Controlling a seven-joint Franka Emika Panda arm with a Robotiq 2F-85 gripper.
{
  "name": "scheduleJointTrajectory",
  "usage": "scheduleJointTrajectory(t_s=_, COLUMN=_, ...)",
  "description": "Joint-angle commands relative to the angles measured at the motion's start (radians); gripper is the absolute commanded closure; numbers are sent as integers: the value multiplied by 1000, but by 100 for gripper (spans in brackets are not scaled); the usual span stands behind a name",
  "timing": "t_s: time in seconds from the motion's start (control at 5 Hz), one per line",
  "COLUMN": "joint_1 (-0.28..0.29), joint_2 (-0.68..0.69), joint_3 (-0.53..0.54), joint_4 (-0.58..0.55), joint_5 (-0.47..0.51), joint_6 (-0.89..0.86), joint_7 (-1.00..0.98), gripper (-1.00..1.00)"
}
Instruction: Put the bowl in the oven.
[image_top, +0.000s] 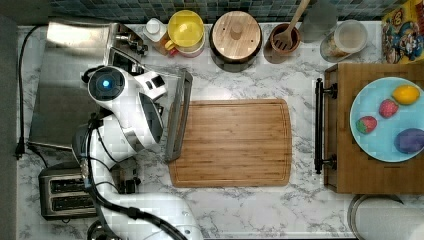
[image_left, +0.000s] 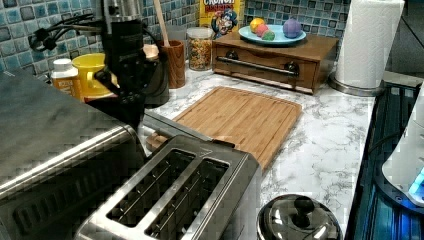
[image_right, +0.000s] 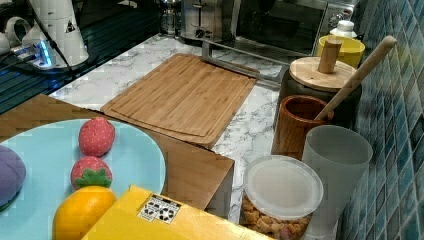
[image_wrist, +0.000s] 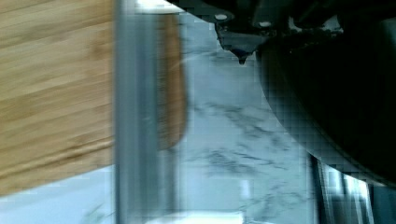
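Note:
The black bowl (image_wrist: 336, 93) hangs from my gripper (image_left: 125, 96), which is shut on its rim; one fingertip (image_wrist: 240, 49) shows at the bowl's edge. In the left view the bowl (image_left: 107, 111) is a dark shape just in front of the oven (image_left: 50, 125), above the dropped-down glass door. In the top view my arm (image_top: 125, 110) covers the door, and the door's bar handle (image_top: 177, 117) lies against the cutting board's edge. The oven (image_top: 70, 85) fills the top view's left, and in the right view the oven (image_right: 280, 20) stands open at the back.
A bamboo cutting board (image_top: 232, 142) lies mid-counter. A two-slot toaster (image_top: 65, 192) stands beside the oven. The yellow cup (image_top: 186, 30), wooden-lidded pot (image_top: 236, 36) and spoon holder (image_top: 285, 40) line the tiled wall. A wooden box carries a blue plate (image_top: 375, 142) of toy fruit.

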Motion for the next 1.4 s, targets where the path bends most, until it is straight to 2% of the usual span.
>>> scheduleJointTrajectory(t_s=0.2, joint_1=-56, joint_2=22, joint_3=63, joint_4=49, joint_5=285, joint_6=195, joint_7=20, gripper=100)
scheduleJointTrajectory(t_s=0.4, joint_1=-63, joint_2=15, joint_3=79, joint_4=2, joint_5=334, joint_6=273, joint_7=-72, gripper=100)
scheduleJointTrajectory(t_s=0.6, joint_1=-27, joint_2=47, joint_3=72, joint_4=14, joint_5=339, joint_6=287, joint_7=-87, gripper=100)
scheduleJointTrajectory(t_s=0.8, joint_1=4, joint_2=96, joint_3=72, joint_4=48, joint_5=300, joint_6=266, joint_7=-82, gripper=100)
scheduleJointTrajectory(t_s=1.2, joint_1=15, joint_2=163, joint_3=68, joint_4=127, joint_5=249, joint_6=201, joint_7=-56, gripper=100)
scheduleJointTrajectory(t_s=1.4, joint_1=-13, joint_2=129, joint_3=83, joint_4=79, joint_5=278, joint_6=272, joint_7=-65, gripper=0)
